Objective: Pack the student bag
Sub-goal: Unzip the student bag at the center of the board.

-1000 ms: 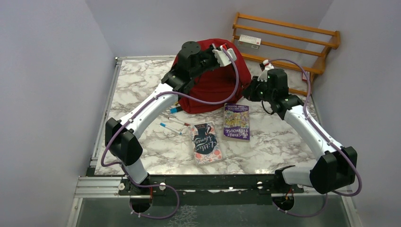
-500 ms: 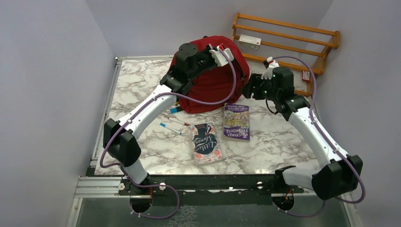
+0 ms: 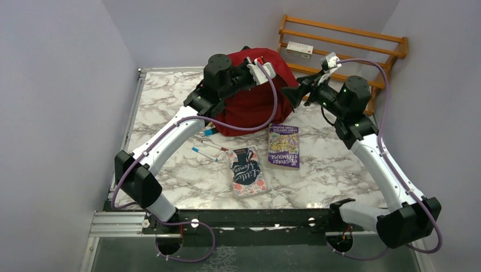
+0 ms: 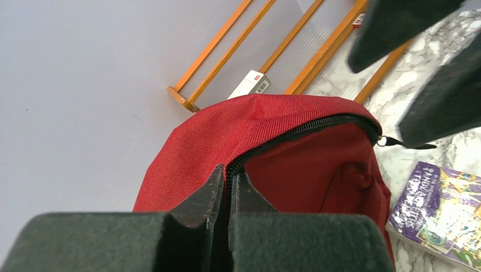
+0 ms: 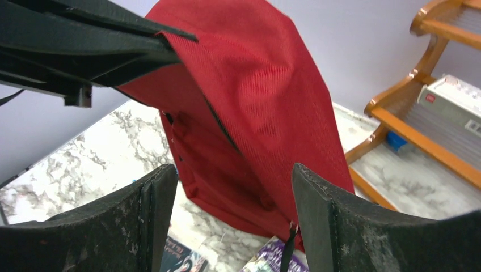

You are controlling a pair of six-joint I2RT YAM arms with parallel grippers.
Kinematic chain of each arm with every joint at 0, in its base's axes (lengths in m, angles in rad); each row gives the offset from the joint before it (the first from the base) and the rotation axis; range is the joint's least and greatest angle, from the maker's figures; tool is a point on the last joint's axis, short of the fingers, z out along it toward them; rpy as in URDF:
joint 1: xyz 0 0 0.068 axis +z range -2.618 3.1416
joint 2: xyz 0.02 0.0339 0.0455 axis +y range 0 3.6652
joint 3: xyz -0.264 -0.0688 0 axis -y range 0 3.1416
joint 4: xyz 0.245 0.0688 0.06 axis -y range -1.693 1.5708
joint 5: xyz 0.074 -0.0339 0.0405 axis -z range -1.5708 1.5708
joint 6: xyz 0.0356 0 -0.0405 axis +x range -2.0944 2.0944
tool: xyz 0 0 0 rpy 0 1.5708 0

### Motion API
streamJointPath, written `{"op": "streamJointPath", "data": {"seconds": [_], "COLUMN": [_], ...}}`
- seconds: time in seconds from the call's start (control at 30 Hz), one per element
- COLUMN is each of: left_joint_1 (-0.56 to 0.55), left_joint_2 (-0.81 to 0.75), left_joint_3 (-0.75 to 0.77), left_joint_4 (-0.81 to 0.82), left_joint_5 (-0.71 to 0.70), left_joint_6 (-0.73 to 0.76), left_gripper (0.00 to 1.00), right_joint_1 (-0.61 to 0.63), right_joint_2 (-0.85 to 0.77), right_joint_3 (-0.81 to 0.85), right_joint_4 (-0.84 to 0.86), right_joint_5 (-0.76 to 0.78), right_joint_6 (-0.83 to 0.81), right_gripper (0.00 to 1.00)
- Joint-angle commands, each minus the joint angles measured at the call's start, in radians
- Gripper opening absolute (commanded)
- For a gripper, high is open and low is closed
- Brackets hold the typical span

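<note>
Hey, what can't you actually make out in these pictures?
Inside of the student bag: only part of it shows, left wrist view.
What the left gripper pinches, zipper pull or fabric: its own jaws cover it, left wrist view.
Print on the white box on the rack: too small, top view.

Even, soft, bright light; faint shadows, no glare; near pincer fingers blurred in wrist views.
</note>
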State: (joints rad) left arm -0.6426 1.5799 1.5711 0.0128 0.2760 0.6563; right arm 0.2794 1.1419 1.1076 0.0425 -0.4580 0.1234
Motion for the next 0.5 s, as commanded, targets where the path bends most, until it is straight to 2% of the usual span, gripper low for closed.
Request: {"op": "streamJointPath", "data": {"seconds": [0.0, 0.17, 0.33, 0.4, 0.47], "left_joint_1": [0.005, 0.005, 0.004, 0.004, 0.005], "left_joint_2": [-0.057, -0.054, -0.050, -0.055, -0.065], "left_joint_3": [0.000, 0.012, 0.025, 0.023, 0.020], "left_joint_4": [-0.011, -0.011, -0.032, -0.046, -0.063], "left_joint_5": [0.096, 0.111, 0.129, 0.139, 0.149], "left_joint_6": [-0.034, -0.043, -0.049, -0.043, -0.026], "left_gripper": [0.00, 0.00, 0.00, 0.00, 0.03], "right_joint_1": [0.003, 0.054, 0.113, 0.115, 0.115], "right_joint_2": [0.050, 0.114, 0.159, 0.177, 0.187], "right_joint_3": [0.030, 0.017, -0.002, 0.009, 0.015], "right_joint_4": [0.161, 0.238, 0.344, 0.362, 0.379], "right_joint_5": [-0.084, -0.074, 0.038, 0.075, 0.102], "right_joint_6": [-0.102, -0.272, -0.374, -0.378, -0.382], "right_gripper": [0.78, 0.79, 0.76, 0.67, 0.49]}}
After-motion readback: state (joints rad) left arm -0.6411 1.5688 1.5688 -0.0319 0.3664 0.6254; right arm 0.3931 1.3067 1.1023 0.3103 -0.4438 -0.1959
